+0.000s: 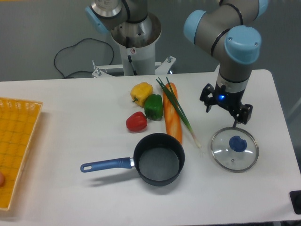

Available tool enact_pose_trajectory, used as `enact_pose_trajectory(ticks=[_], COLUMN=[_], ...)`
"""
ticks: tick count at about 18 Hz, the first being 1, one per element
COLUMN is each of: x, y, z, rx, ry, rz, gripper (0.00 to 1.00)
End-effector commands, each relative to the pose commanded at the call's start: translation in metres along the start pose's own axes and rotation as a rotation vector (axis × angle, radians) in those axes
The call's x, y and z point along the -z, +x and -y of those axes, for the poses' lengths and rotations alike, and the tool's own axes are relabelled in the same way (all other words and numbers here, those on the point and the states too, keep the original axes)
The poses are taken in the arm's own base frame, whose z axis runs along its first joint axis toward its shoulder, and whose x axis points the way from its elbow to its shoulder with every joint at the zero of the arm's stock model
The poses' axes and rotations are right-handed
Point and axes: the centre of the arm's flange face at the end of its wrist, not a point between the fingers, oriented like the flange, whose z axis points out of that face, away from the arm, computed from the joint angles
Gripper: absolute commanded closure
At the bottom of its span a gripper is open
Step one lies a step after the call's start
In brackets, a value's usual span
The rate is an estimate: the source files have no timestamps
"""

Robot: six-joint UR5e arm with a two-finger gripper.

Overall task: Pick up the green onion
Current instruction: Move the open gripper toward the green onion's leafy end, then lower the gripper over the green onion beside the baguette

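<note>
Nearest, a dark saucepan (159, 158) with a blue handle sits on the white tabletop (70, 108), a glass lid (234, 149) to its right. Behind them the green onion (179, 112) lies untouched, draped along the carrot (172, 114), so the pickup seems not yet begun. Above the lid, well apart from the onion, the pincer (225, 108) hangs spread open, holding nothing.

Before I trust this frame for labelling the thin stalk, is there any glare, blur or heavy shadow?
Fixed camera: lighting is even and soft; the green onion is sharp against the carrot; the pan casts only a faint shadow; the glass lid shows mild sheen, no blinding glare; the gripper looks slightly soft.
</note>
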Motion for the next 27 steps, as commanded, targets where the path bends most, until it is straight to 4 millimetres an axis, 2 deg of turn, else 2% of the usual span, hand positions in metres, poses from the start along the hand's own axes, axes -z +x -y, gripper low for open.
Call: enact_pose_trajectory(ticks=[4, 7, 10, 15, 17, 23, 27], x=[-0.009, -0.004, -0.015, -0.043, -0.051, -0.086, -0.100], y=[0.037, 0.042, 0.046, 0.037, 0.039, 0.057, 0.071], z=[-0.026, -0.043, -0.046, -0.047, -0.048, -0.058, -0.061], rx=[0.137, 0.258, 0.427, 0.539, 0.554, 0.565, 0.584], ry=[-0.019, -0.025, -0.038, -0.064, -0.069, -0.072, -0.089], rz=[-0.027, -0.023, -0.040, -0.079, -0.089, -0.039, -0.032], gripper=[0.00, 0.00, 0.00, 0.00, 0.00, 0.00, 0.00])
